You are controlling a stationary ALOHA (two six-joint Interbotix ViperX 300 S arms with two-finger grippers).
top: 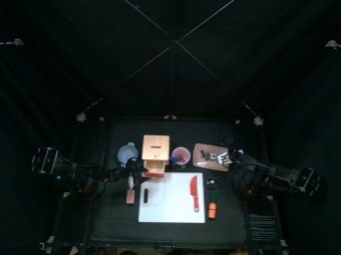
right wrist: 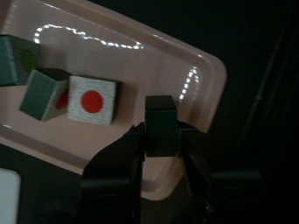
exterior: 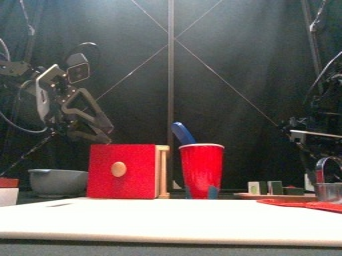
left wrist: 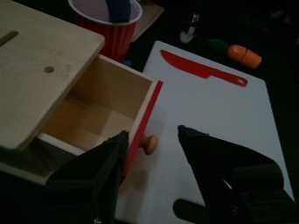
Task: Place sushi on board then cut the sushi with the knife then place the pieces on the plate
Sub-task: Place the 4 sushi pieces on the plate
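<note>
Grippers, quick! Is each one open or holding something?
Left gripper: open, jaws clear of the pale wooden box's red drawer knob, holding nothing.
Right gripper: closed on a dark green toy sushi block above the flat pink tray.

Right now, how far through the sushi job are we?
Cutting looks done: the red knife lies on the white board, which holds no sushi, and three separated pieces sit on the pink tray. In hand: the right hand is shut on a dark block over the tray. Remaining: set it down and let go. The left hand is open, clear of the knob of the open drawer.
</note>
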